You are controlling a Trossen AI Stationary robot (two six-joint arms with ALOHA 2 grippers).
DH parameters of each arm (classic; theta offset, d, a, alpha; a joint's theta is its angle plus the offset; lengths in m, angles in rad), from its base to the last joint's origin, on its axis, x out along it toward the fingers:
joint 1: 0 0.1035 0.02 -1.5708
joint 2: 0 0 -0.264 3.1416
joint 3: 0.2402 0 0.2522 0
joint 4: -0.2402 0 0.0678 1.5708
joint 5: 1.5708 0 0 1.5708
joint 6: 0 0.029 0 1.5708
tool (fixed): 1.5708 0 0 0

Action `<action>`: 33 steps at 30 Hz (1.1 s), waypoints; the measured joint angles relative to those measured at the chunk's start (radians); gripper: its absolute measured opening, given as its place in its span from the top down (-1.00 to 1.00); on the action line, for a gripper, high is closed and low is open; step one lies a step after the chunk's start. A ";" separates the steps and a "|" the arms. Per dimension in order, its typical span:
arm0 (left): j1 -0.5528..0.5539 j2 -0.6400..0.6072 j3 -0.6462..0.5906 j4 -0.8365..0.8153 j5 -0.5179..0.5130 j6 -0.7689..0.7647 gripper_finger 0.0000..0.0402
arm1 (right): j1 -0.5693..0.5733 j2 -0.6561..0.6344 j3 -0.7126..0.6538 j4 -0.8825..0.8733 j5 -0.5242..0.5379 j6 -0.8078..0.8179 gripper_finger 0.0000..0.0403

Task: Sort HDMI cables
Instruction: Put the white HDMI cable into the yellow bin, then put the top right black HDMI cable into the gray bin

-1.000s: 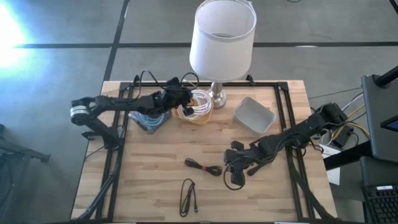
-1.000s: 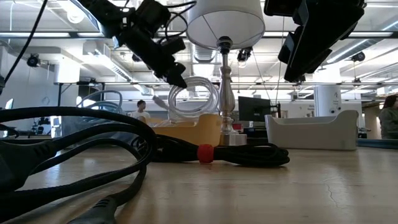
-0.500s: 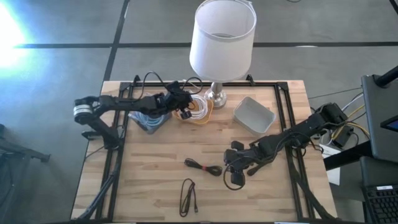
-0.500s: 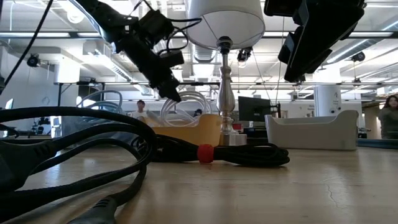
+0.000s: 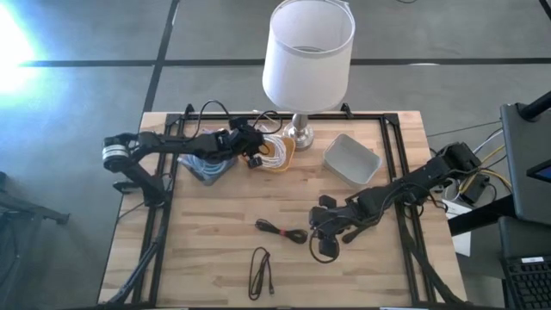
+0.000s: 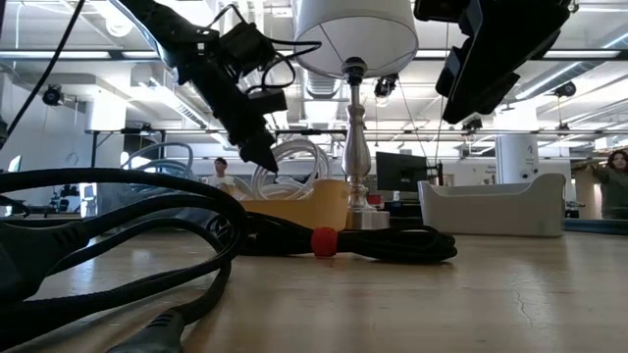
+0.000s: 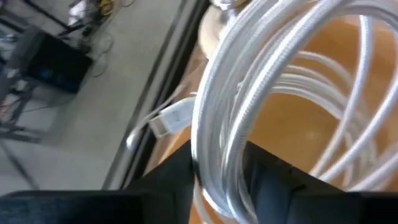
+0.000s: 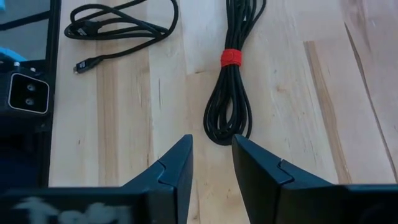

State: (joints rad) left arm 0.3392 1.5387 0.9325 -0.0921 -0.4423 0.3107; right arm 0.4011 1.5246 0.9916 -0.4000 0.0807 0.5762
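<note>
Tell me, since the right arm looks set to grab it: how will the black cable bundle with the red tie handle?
The black cable bundle with the red tie would probably lift as one piece, since the tie cinches its strands. Its untied looped end may droop. It looks unlikely to roll.

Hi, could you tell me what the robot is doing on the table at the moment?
It is sorting cables. The left tool is opening around a white cable coil, letting it go over the orange tray by the lamp base. The right tool hovers open above the black bundle with a red tie in the middle of the table. Another loose black cable lies near the front edge. The grey tray looks empty.
</note>
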 joint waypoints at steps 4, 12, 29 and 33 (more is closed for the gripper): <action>-0.004 -0.001 0.010 -0.002 -0.047 -0.007 0.14 | 0.000 0.000 0.000 0.011 0.000 0.000 0.43; -0.031 -0.018 0.057 -0.025 -0.127 0.007 -0.09 | -0.001 0.000 0.000 0.053 0.140 0.000 0.45; -0.122 -0.053 0.077 -0.061 -0.132 0.008 -0.10 | 0.000 0.000 -0.061 0.224 0.173 -0.003 0.27; -0.122 -0.053 0.077 -0.066 -0.132 0.007 -0.10 | 0.000 -0.001 -0.061 0.196 0.164 -0.002 0.20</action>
State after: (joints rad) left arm 0.2169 1.4860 1.0100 -0.1582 -0.5743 0.3176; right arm 0.4011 1.5235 0.9306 -0.2044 0.2447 0.5741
